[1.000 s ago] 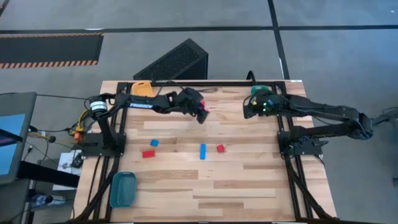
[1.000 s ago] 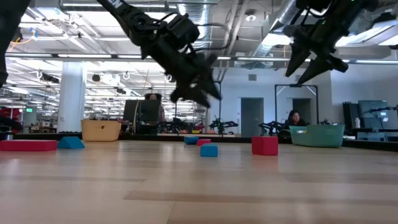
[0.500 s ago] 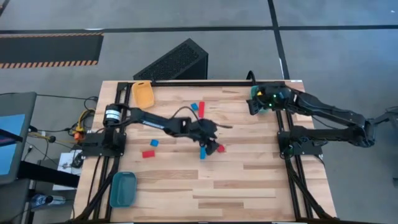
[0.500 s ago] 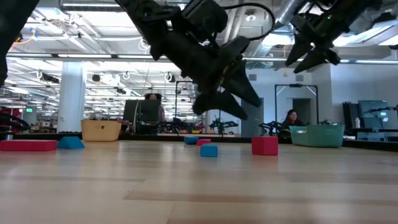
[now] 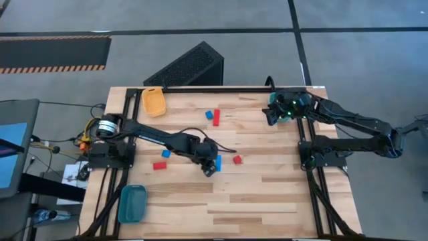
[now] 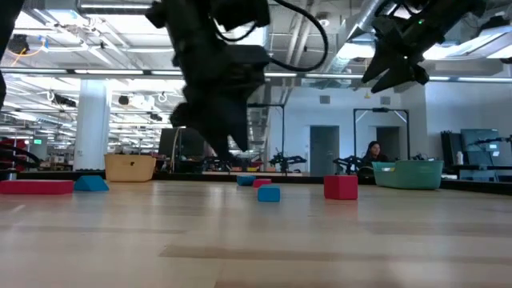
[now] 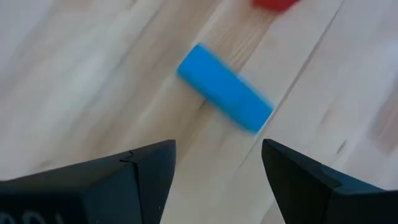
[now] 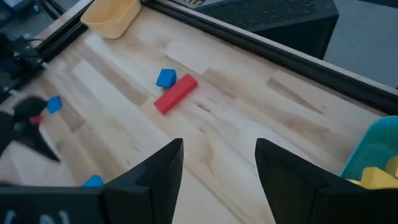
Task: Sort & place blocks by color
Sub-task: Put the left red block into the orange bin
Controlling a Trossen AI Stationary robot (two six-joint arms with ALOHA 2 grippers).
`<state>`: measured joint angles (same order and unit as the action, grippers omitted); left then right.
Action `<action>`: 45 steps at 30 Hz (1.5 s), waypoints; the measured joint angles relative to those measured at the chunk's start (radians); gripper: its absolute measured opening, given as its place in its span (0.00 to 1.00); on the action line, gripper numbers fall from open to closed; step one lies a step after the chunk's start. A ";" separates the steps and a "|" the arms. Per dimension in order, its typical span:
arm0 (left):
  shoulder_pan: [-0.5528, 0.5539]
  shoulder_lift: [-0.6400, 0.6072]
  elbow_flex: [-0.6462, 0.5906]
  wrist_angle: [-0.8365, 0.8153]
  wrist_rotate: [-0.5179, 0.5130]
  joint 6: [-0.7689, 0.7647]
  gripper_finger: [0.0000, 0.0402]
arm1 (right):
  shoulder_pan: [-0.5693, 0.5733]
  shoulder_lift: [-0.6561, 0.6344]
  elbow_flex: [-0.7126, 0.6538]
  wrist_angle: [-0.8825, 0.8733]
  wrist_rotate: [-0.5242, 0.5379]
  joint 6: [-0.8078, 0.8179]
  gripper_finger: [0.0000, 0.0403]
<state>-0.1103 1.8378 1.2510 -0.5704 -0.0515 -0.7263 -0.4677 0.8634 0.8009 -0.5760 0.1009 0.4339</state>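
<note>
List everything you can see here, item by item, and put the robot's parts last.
blue bar: 1, blue, mid-table, below the left tool
blue cubes: 2, blue, one at rear centre, one on the left side
red bars: 2, red, one beside the rear blue cube, one near the left blue cube
red cube: 1, red, just right of the blue bar
yellow blocks: at least 2, yellow, inside the green bin
orange bin: 1, orange, rear left corner
green bin: 1, green, rear right
blue bin: 1, blue, front left edge
table: 1, light wood
black box: 1, black, behind the table
left tool: 1, dark, open
right tool: 1, dark, open, by the green bin
</note>
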 joint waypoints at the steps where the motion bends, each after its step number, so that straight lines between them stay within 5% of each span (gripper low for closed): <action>1: -0.003 -0.013 0.000 -0.035 -0.006 0.025 0.56 | 0.005 -0.006 0.000 -0.003 0.000 0.003 0.56; 15: -0.095 -0.113 -0.014 -0.348 -0.088 0.174 0.56 | 0.055 0.002 0.000 0.102 -0.009 0.205 0.56; 25: -0.249 -0.113 -0.137 -0.475 -0.052 0.131 0.56 | 0.368 0.035 0.000 0.101 0.166 0.392 0.56; 32: -0.281 -0.134 -0.228 -0.506 0.079 0.202 0.56 | 0.542 0.106 0.000 0.102 0.291 0.521 0.56; 45: -0.248 -0.526 -0.535 -0.389 0.001 0.088 0.56 | 0.690 0.286 0.000 0.124 0.327 0.665 0.56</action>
<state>-0.3582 1.3113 0.7162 -0.9597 -0.0505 -0.6384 0.2226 1.1491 0.8005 -0.4522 0.4274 1.0989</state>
